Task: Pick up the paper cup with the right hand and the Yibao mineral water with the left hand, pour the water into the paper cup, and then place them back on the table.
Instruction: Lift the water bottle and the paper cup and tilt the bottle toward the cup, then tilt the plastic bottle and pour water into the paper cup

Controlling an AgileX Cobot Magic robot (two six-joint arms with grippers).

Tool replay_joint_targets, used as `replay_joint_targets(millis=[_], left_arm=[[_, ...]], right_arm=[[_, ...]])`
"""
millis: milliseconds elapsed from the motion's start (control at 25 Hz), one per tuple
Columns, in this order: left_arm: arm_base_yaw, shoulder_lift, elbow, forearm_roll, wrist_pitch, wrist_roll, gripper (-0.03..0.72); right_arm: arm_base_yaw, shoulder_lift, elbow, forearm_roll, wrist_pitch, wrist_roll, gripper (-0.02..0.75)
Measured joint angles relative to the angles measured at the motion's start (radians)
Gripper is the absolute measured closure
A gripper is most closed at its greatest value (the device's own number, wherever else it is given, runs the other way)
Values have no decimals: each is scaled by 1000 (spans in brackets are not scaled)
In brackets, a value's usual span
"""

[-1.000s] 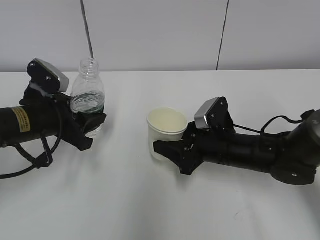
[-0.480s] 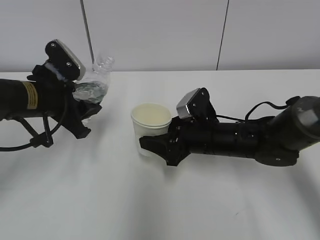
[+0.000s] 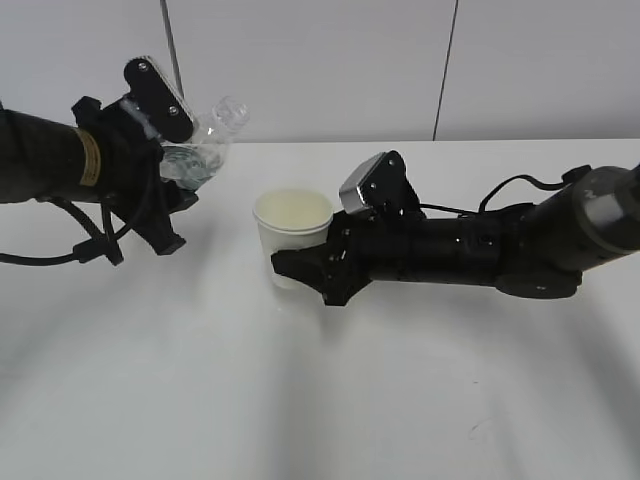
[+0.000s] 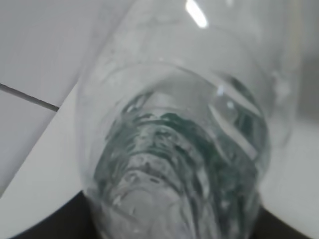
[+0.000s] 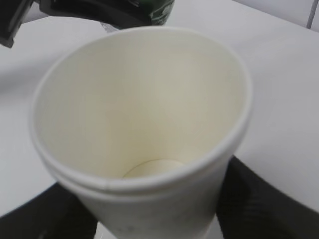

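My left gripper (image 3: 172, 190) is shut on the Yibao mineral water bottle (image 3: 203, 150) and holds it above the table, tilted with its open neck pointing up and to the right. The bottle fills the left wrist view (image 4: 174, 149), clear with green label tints. My right gripper (image 3: 298, 272) is shut on the cream paper cup (image 3: 292, 236), held upright a little to the right of and below the bottle. In the right wrist view the cup (image 5: 144, 129) looks empty, with black fingers (image 5: 259, 199) at both sides. The bottle mouth is not over the cup.
The white table (image 3: 320, 400) spreads under both arms. A grey wall with two dark vertical seams (image 3: 445, 70) stands behind. A black cable (image 3: 60, 255) hangs under the left arm.
My left gripper has lifted the bottle and tilted it to the right. My right gripper has carried the cup up and to the left, nearer the bottle.
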Motion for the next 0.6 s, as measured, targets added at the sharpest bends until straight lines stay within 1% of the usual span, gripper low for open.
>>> replay_joint_targets(millis=[360,600], left_arm=[[-62,0,-49,126,135,0,367],[-78,0,-56,210,183,0,370]], right_arm=[[0,0,-62,-4,25,34,241],[7,0,-74,-8,41,45,241]])
